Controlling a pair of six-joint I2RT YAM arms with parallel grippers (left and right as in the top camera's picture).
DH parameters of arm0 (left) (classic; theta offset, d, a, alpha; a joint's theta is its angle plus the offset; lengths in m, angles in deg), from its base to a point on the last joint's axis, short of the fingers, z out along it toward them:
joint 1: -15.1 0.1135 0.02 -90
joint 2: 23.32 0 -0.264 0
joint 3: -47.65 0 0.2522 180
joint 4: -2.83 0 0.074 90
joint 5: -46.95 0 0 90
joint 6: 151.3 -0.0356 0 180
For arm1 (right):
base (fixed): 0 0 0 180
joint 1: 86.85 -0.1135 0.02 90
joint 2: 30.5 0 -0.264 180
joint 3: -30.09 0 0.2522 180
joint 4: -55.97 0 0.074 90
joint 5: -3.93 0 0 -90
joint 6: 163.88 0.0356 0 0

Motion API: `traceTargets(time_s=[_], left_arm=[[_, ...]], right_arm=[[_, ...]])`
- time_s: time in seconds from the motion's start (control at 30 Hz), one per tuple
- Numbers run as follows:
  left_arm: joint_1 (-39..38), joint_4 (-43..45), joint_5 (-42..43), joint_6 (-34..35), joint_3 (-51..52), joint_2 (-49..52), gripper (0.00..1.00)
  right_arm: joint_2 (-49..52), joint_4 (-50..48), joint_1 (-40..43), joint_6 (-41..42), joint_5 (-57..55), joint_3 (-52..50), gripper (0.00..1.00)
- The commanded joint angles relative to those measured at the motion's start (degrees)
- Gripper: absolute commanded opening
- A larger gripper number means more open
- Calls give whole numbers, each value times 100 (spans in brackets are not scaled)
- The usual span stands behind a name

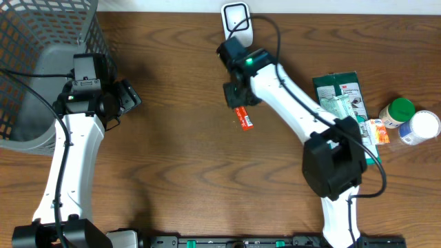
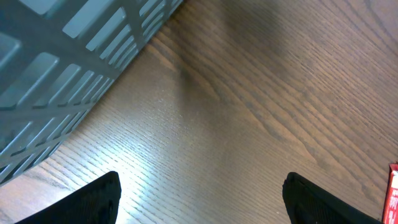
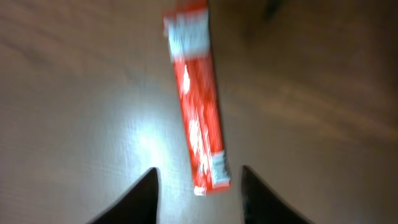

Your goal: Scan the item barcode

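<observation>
Your red packet (image 1: pixel 244 118) lies flat on the wooden counter (image 1: pixel 179 158), near the middle. It is long and thin, with white at both ends. Your right pincer (image 3: pixel 198 205) hangs just over it. Its two fingers (image 3: pixel 144 198) stand a little apart, with one end of the packet in the gap between them. The fingers do not touch the packet, so this pincer holds nothing. The right wrist picture is blurry, so you cannot read any barcode.

The white scanner (image 1: pixel 236 19) sits at the far edge of the counter, just past your right arm.

Your left pincer (image 2: pixel 199 202) is wide open and holds nothing. It hangs over bare wood, right beside the gray mesh basket (image 1: pixel 41 62) at the far left.

On the right side lie a green packet (image 1: pixel 341 96) and a small orange packet (image 1: pixel 377 131). Next to them stand a green-lid bottle (image 1: pixel 398 110) and a white-lid bottle (image 1: pixel 420 126).
</observation>
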Motion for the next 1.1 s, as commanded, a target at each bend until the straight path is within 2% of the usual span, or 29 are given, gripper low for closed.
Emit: traceTargets(time_s=[0.0, 0.03, 0.1, 0.4, 0.57, 0.63, 0.83, 0.93, 1.07], left_arm=[[50, -11, -72, 48, -33, -66, 84], [50, -11, -72, 48, -33, -66, 84], [50, -11, -72, 48, -33, -66, 84], [50, -11, -72, 48, -33, -66, 84], [50, -11, -72, 48, -33, -66, 84], [50, -11, -72, 48, -33, -66, 85], [50, -11, -72, 48, -33, -66, 84], [50, -11, -72, 48, -33, -66, 84], [50, -11, -72, 48, -33, -66, 84]], right_arm=[[-42, -437, 216, 201, -94, -11, 25], [-4, -579, 251, 275, -103, -37, 20], [103, -793, 308, 466, -114, -59, 1], [835, -1438, 407, 1403, -103, -59, 1], [1169, -1456, 328, 1488, 424, -59, 1], [1174, -1467, 286, 1093, 918, -59, 1], [1150, -1235, 125, -776, 2612, -55, 1], [1150, -417, 39, -1434, 2651, -55, 2], [1147, 254, -4, -1622, 2087, -55, 2]])
